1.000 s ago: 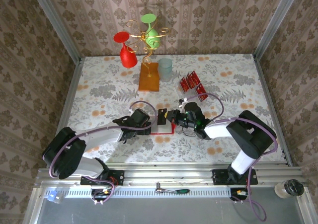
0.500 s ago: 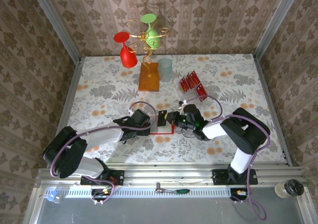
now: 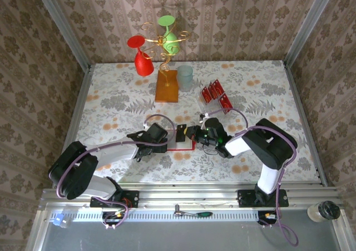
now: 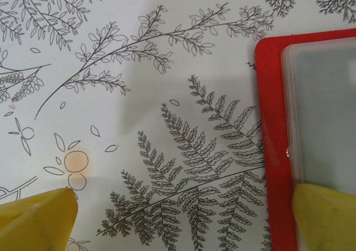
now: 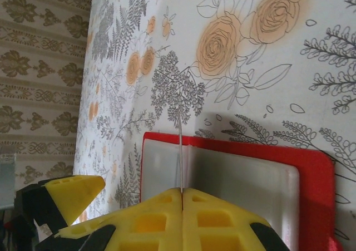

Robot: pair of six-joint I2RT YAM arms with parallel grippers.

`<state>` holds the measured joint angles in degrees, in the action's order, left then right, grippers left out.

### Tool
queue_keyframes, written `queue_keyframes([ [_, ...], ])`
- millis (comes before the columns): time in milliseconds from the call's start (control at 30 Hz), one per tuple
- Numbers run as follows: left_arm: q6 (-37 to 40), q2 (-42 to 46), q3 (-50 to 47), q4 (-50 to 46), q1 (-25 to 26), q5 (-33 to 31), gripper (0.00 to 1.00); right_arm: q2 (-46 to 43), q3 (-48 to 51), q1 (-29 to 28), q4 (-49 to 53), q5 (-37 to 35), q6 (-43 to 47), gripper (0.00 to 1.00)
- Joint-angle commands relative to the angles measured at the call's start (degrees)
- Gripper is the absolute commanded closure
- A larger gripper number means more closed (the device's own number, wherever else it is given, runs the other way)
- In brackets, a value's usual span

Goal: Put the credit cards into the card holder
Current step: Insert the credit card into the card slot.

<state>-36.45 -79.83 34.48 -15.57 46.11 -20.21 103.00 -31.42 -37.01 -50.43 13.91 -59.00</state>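
Where the white floral-print table (image 3: 111, 103) spreads under both arms, the left gripper (image 4: 178, 223) stands wide open, one yellow fingertip (image 4: 325, 217) over a corner of the flat, glossy red folding card holder (image 4: 270, 123), the other over bare cloth. The right gripper (image 5: 182, 198) is clamped on a thin dark rectangular credit card (image 3: 181, 131), held edge-on above the holder's pale pockets. Small red credit cards (image 3: 216, 97) sit grouped well behind, toward the right.
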Motion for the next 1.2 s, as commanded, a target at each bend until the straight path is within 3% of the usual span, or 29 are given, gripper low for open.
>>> queue_keyframes([
  [0, -1.4, -0.7, -1.0, -2.0, 0.0, -1.1, 0.00, 1.2, -0.2, -0.4, -2.7, -0.2, -0.8, 1.00],
  [767, -1.9, -0.8, -1.3, -1.4, 0.1, -0.8, 0.00, 4.6, 0.5, -0.6, -7.3, 4.0, -3.8, 1.00],
  [1167, -1.9, -0.5, -1.3, -1.5, 0.2, -0.7, 0.00, 1.5, 1.9, -0.3, -7.5, 1.9, -3.9, 1.00],
])
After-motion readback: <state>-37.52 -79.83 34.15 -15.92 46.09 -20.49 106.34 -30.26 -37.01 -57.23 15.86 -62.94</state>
